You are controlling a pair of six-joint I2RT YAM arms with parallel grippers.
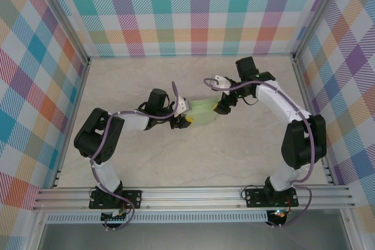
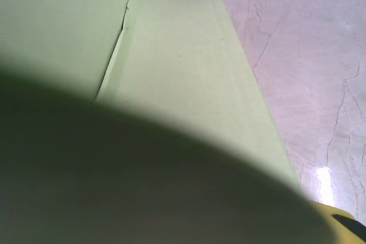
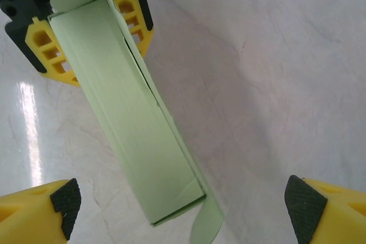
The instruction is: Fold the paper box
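Here: slim rectangular paper box (image 3: 128, 124), smooth matte pale-green card.

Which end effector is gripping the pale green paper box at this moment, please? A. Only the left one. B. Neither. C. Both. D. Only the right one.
A: in the right wrist view, the yellow fingers of the left end effector clamp the far end of the paper box, while the right end effector stands wide open, clear of the card.
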